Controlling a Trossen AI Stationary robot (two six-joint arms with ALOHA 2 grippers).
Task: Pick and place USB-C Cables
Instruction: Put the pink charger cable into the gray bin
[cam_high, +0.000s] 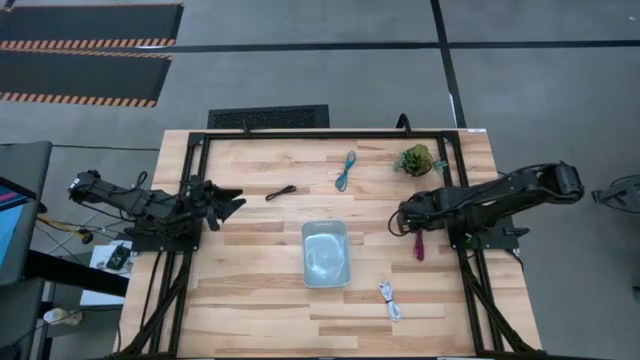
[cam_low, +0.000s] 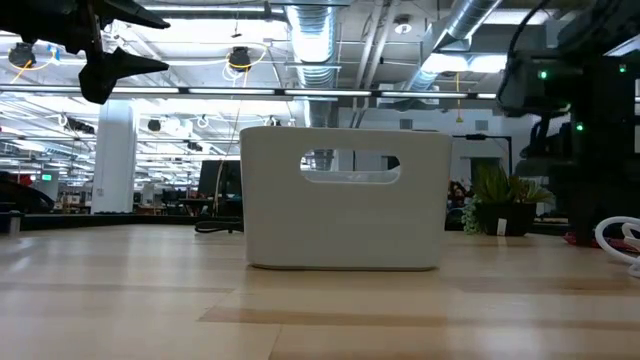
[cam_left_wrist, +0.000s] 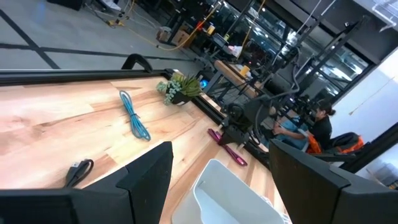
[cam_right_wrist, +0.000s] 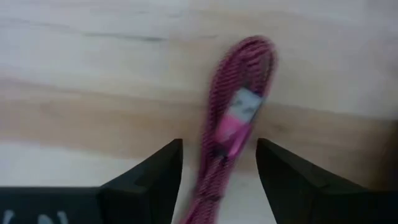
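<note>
Now, from your left: the left end effector (cam_high: 236, 204) hangs wide open near the black cable (cam_high: 281, 192); teal cable (cam_high: 346, 170) beyond the tray (cam_high: 325, 253); white cable (cam_high: 390, 300) nearer; right end effector (cam_right_wrist: 217, 163) spread wide astride the maroon cable (cam_right_wrist: 233, 124) on the surface (cam_high: 250, 290).
</note>
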